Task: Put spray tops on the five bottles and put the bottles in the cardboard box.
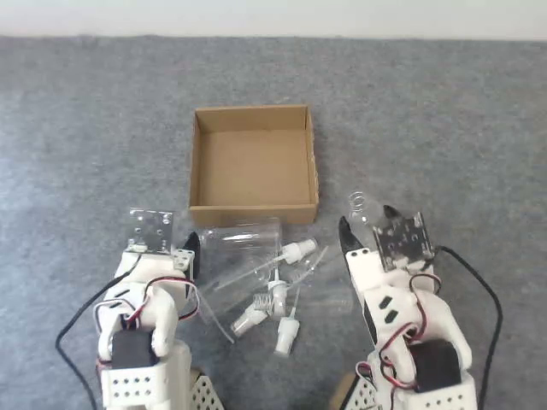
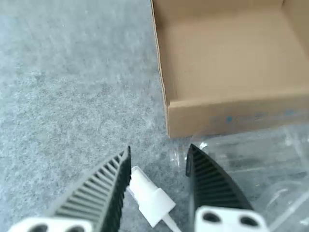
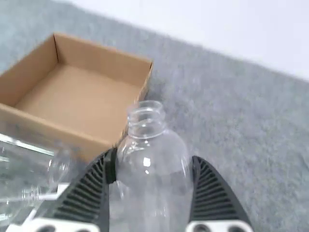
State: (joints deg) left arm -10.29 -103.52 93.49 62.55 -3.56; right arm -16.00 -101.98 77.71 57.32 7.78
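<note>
Right claw [image 3: 152, 163] is clenching a clear bottle [image 3: 146, 130] around its body, the capless neck pointing away from the arm, just off a front corner of the cardboard box [image 3: 77, 96]. Left claw [image 2: 158, 153] is hanging released, its jaws standing apart on either side of a white spray top [image 2: 150, 197] lying on the grey table [image 2: 72, 87]. More clear bottles [image 1: 244, 239] and loose spray tops [image 1: 286, 331] are lying between the arms, just in front of the box.
</note>
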